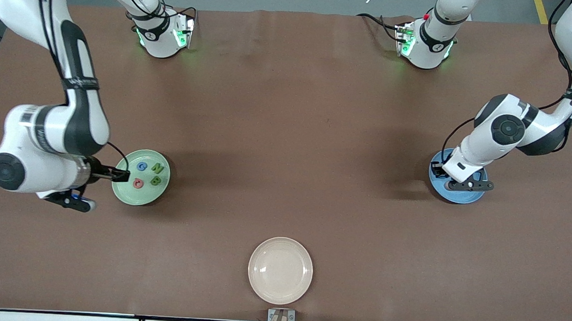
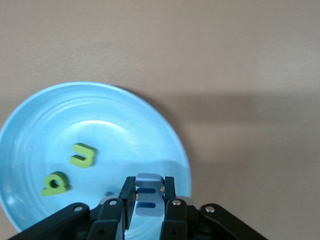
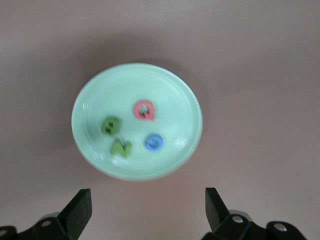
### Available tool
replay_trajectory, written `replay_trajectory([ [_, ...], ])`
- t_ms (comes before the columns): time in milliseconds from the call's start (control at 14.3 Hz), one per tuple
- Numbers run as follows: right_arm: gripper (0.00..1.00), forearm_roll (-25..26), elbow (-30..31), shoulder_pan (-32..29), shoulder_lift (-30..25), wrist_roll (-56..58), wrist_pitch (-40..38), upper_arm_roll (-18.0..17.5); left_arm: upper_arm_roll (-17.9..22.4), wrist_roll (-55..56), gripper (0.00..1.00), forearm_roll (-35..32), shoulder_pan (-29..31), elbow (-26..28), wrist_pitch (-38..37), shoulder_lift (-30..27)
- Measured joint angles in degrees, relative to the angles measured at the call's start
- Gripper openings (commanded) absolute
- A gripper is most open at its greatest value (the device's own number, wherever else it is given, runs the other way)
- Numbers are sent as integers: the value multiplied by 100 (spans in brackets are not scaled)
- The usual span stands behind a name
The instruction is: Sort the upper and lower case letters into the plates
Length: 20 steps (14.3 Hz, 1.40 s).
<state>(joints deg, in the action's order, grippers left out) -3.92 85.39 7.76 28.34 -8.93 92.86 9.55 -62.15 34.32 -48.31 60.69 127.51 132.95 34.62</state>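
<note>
The pale green plate (image 1: 133, 196) lies toward the right arm's end of the table and holds several foam letters: a red one (image 3: 144, 110), two green (image 3: 110, 125) (image 3: 121, 147) and a blue one (image 3: 154, 142). My right gripper (image 3: 147, 200) hangs open and empty just off that plate's (image 3: 165, 85) rim. The sky blue plate (image 1: 462, 195) lies toward the left arm's end. My left gripper (image 2: 148, 181) hangs low over that plate (image 2: 125, 115), shut on a pale blue letter (image 2: 148, 199). Two green letters (image 2: 83, 155) (image 2: 55, 183) lie in it.
A cream-beige plate (image 1: 280, 270) with nothing in it sits near the table's edge closest to the front camera, midway between the arms. Both arm bases (image 1: 163, 34) (image 1: 427, 43) stand along the edge farthest from that camera.
</note>
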Motion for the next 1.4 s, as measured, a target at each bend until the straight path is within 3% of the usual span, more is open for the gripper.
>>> replay_trajectory([
  [420,100,278,-393,-322,-551,669,-1020,137,355,-130,1,-413,-93,-195,2,380],
  [701,100,533,-406,-437,-1216,931,-1147,142,537,-140,2,-424,-282,-273,2,494],
  [911,100,543,-384,-772,-1264,1660,-865,146,685,-140,5,-425,-435,-315,2,498],
  [1121,100,543,-379,-881,-1242,1818,-762,138,707,-142,30,-425,-453,-344,2,501],
  [1191,100,543,-398,-873,-1242,1820,-739,115,707,-143,56,-425,-454,-358,2,501],
  [1261,100,543,-448,-856,-1243,1820,-724,86,707,-143,88,-425,-455,-381,2,501],
  [1331,100,543,-525,-828,-1242,1821,-725,62,707,-145,100,-425,-456,-410,2,501],
  [1402,100,543,-615,-792,-1243,1821,-726,49,707,-147,100,-425,-457,-435,2,501],
])
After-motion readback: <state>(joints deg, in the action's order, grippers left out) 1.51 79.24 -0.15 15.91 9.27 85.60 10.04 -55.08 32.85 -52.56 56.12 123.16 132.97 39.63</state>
